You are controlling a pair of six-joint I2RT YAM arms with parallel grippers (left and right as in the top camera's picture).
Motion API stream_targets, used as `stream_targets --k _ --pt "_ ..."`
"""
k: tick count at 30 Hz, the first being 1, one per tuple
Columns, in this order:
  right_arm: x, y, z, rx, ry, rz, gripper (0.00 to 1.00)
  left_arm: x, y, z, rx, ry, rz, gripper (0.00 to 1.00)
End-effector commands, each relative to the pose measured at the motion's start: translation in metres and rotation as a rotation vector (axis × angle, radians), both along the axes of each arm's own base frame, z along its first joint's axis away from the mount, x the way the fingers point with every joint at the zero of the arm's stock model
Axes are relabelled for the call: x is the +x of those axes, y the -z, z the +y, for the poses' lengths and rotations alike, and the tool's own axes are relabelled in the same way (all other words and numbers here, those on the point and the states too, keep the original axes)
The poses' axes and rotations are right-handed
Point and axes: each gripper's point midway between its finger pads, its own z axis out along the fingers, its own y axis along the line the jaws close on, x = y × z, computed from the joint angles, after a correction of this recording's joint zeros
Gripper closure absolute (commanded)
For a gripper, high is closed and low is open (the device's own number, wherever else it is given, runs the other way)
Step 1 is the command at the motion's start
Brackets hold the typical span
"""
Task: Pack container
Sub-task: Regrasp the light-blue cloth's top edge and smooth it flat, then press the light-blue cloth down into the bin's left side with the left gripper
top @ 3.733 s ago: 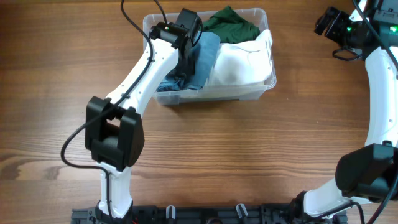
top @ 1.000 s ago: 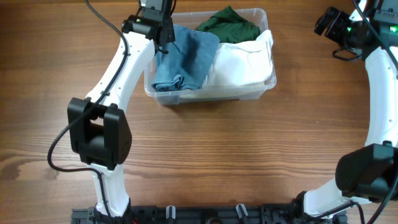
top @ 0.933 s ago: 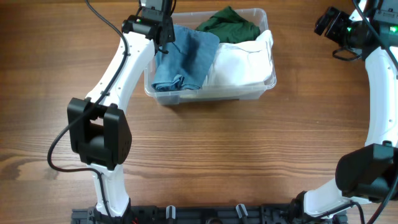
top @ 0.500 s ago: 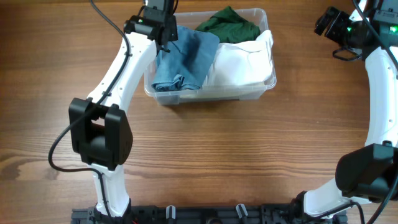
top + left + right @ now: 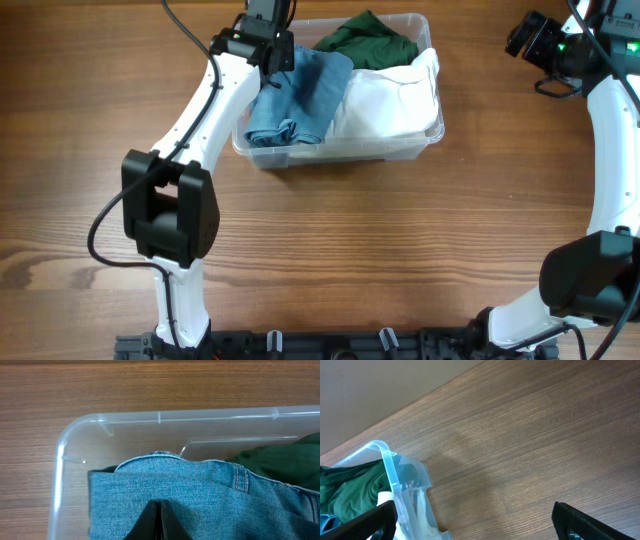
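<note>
The container (image 5: 340, 152), a clear plastic bin, stands at the back of the table with folded blue jeans (image 5: 300, 95), a white cloth (image 5: 390, 100) and a green garment (image 5: 365, 38) inside. My left gripper (image 5: 276, 58) hovers over the bin's far left corner. Its fingertips (image 5: 161, 503) are pressed together just above the jeans (image 5: 200, 495), with nothing between them. The bin's rim (image 5: 160, 416) curves beyond. My right gripper (image 5: 522, 38) hangs open far to the right, its jaws (image 5: 472, 510) wide over bare wood beside the bin's corner (image 5: 390, 467).
Wooden tabletop (image 5: 400, 250) surrounds the bin on every side. The left arm's base (image 5: 232, 345) stands at the front left. The right arm (image 5: 610, 150) runs along the right edge. Green fabric (image 5: 350, 490) shows at the left of the right wrist view.
My left gripper has moved back and to the left over the jeans at the bin's far left corner, staying shut. The right arm has not moved.
</note>
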Motion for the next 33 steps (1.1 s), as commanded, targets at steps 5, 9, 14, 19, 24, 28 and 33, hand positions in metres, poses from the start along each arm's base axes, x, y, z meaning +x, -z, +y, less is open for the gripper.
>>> stream_targets --k 5,9,14,19,24,28,33 --pt "0.001 0.008 0.000 0.002 0.008 0.017 0.00 -0.004 0.078 0.000 0.042 0.021 0.150 0.95" --pt "0.001 0.008 0.000 0.002 0.007 0.017 0.00 -0.009 0.106 0.007 0.060 0.012 0.209 0.96" --pt "0.001 0.008 0.000 0.003 0.008 0.017 0.00 -0.013 0.126 0.013 0.074 0.003 0.256 0.96" --pt "0.001 0.008 0.000 0.003 0.008 0.017 0.00 -0.010 0.122 0.014 0.076 0.000 0.240 0.96" --pt "0.001 0.008 0.000 0.003 0.008 0.018 0.00 -0.011 0.117 0.013 0.074 0.002 0.235 0.96" --pt "0.001 0.008 0.000 0.002 0.007 0.017 0.00 -0.009 0.097 0.007 0.064 0.010 0.200 0.96" --pt "0.001 0.008 0.000 0.002 0.007 0.018 0.00 -0.006 0.048 0.002 0.036 0.018 0.112 0.95"
